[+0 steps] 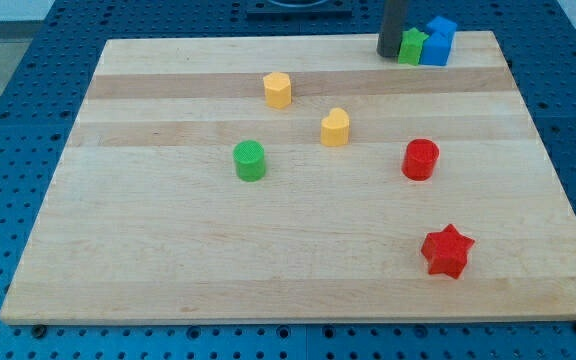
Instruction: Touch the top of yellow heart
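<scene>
The yellow heart (335,127) lies on the wooden board (168,260) just right of the middle. My tip (388,53) rests near the board's top edge, right of centre. It is well above and to the right of the heart, far from it. The tip stands right against the left side of a small green block (411,46).
A yellow pentagon-like block (278,89) lies up and left of the heart. A green cylinder (250,160) is to its lower left and a red cylinder (420,159) to its right. A red star (447,250) is at the lower right. Blue blocks (438,40) sit beside the green block.
</scene>
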